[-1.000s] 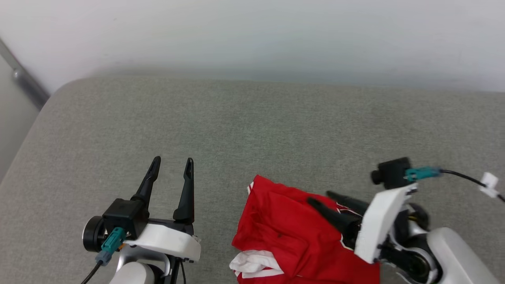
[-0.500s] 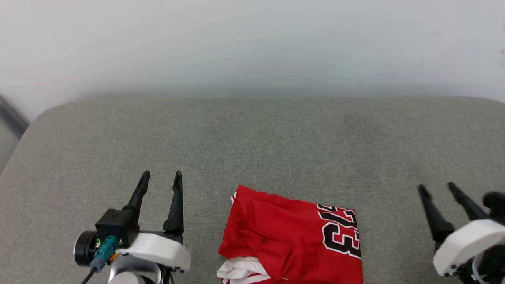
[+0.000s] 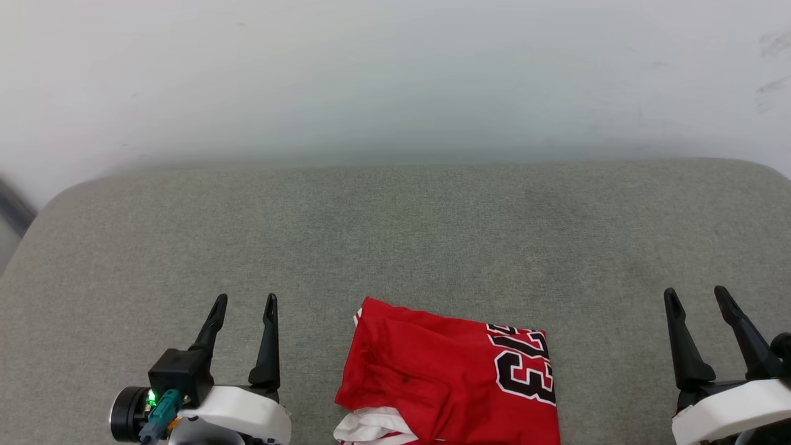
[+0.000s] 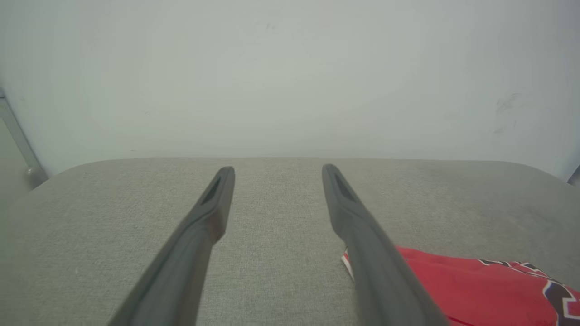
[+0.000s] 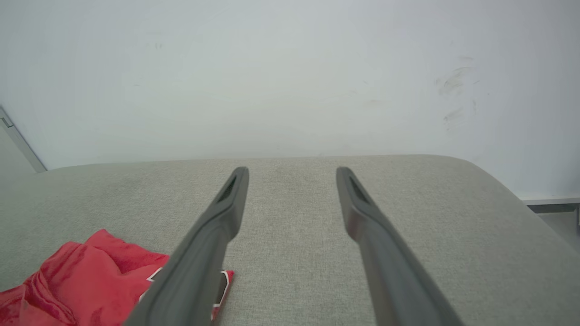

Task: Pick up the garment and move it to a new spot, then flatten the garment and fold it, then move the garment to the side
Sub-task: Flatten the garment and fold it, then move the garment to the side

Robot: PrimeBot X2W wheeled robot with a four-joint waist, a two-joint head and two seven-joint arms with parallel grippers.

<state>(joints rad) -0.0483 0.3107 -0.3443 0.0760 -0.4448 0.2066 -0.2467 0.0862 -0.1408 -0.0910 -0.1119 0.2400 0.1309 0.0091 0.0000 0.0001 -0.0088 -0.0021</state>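
Note:
The garment (image 3: 445,383), a red jersey with a black white-outlined "23", lies folded in a compact bundle at the near middle of the grey cushion, a white striped sleeve end poking out at its near left. My left gripper (image 3: 244,301) hovers open to its left, nothing between the fingers. My right gripper (image 3: 695,293) stands open well to its right, also empty. In the left wrist view the garment (image 4: 471,290) shows at lower right beyond my left gripper (image 4: 277,168). In the right wrist view the garment (image 5: 86,276) sits lower left of my right gripper (image 5: 292,170).
The grey cushion (image 3: 395,235) stretches wide with rounded far corners, backed by a white wall (image 3: 395,74). A dark rail (image 3: 12,210) runs past the cushion's left edge. Bare fabric lies on both sides of the garment and behind it.
My right gripper has lifted off the garment and swung out to the far right, leaving the "23" print uncovered. The head view has shifted, so the scene sits lower and further left.

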